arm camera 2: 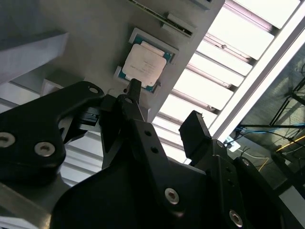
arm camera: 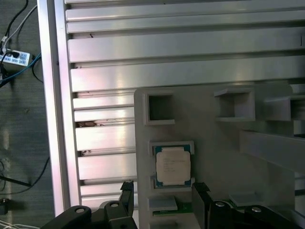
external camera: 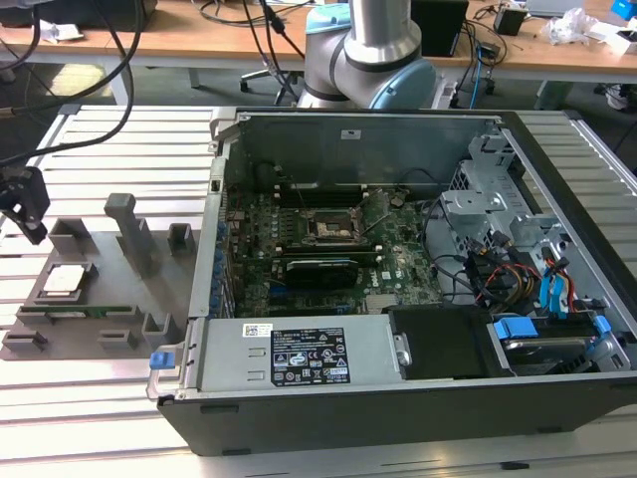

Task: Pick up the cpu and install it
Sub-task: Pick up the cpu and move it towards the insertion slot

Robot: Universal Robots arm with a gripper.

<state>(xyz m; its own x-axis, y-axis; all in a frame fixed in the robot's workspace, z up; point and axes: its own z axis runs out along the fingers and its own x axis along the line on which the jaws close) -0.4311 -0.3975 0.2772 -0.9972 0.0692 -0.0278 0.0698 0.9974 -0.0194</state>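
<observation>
The gripper [external camera: 30,224] hangs at the exterior view's far left, over the slatted aluminium table [external camera: 100,398] and above the edge of a grey holder tray [external camera: 95,249]. Its two black fingers [arm camera: 127,188] stand apart with nothing between them, so the hand is open and empty; the second wrist view shows the same, one slim fingertip and one blocky fingertip with a clear gap between. The cpu [external camera: 65,281] lies flat in a shallow square recess of the tray, silvery plate up with a thin blue-green rim around it. In the first wrist view the cpu [arm camera: 173,165] sits beyond the spread fingertips, roughly in line with the gap, and the gripper [arm camera: 163,188] is not touching it. In the second wrist view the cpu [arm camera 2: 144,64] appears just past the slim fingertip of the gripper [arm camera 2: 164,109], also apart from it. A thin green memory stick [external camera: 72,312] lies in the tray just beside the cpu's recess. Toward the exterior view's right stands an open computer case [external camera: 398,398], its motherboard [external camera: 299,261] exposed and the metal-framed socket [external camera: 333,227] bare, well apart from the cpu. The arm [external camera: 373,50] rises behind the case
</observation>
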